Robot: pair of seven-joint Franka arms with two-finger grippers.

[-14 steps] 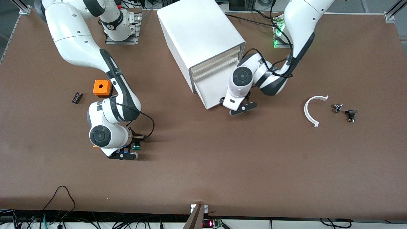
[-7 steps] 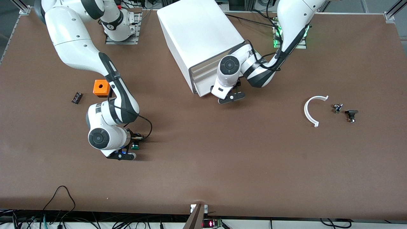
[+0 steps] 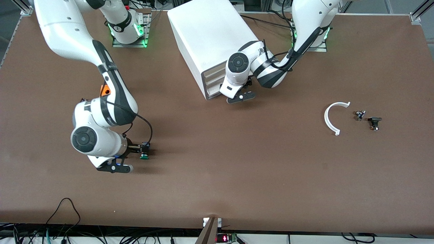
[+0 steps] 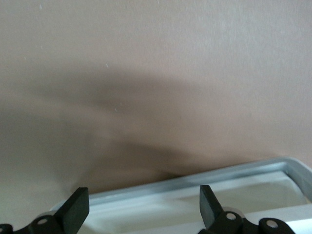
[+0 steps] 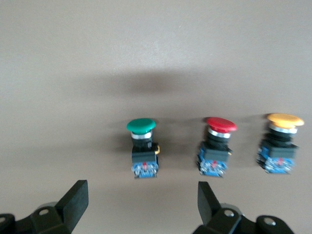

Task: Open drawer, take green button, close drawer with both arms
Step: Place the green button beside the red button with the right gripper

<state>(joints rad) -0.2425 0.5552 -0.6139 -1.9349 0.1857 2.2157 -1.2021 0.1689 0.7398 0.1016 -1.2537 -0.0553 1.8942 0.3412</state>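
Observation:
The white cabinet (image 3: 210, 37) has all its drawers pushed in; the lowest drawer (image 3: 214, 90) sits flush. My left gripper (image 3: 234, 95) is open at that drawer's front, and its wrist view (image 4: 141, 212) shows the open fingers over the white edge (image 4: 195, 187). The green button (image 3: 144, 156) rests on the table, nearer to the front camera than the cabinet. My right gripper (image 3: 135, 151) is open and empty beside it. In the right wrist view the green button (image 5: 142, 148) lies apart from the open gripper (image 5: 141, 204).
A red button (image 5: 217, 146) and a yellow button (image 5: 281, 142) stand in a row beside the green one. An orange box (image 3: 105, 90) is partly hidden by the right arm. A white curved piece (image 3: 334, 117) and small parts (image 3: 374, 122) lie toward the left arm's end.
The left gripper has pushed the open drawer back into the cabinet. The right gripper has drawn back from the green button, which stays on the table.

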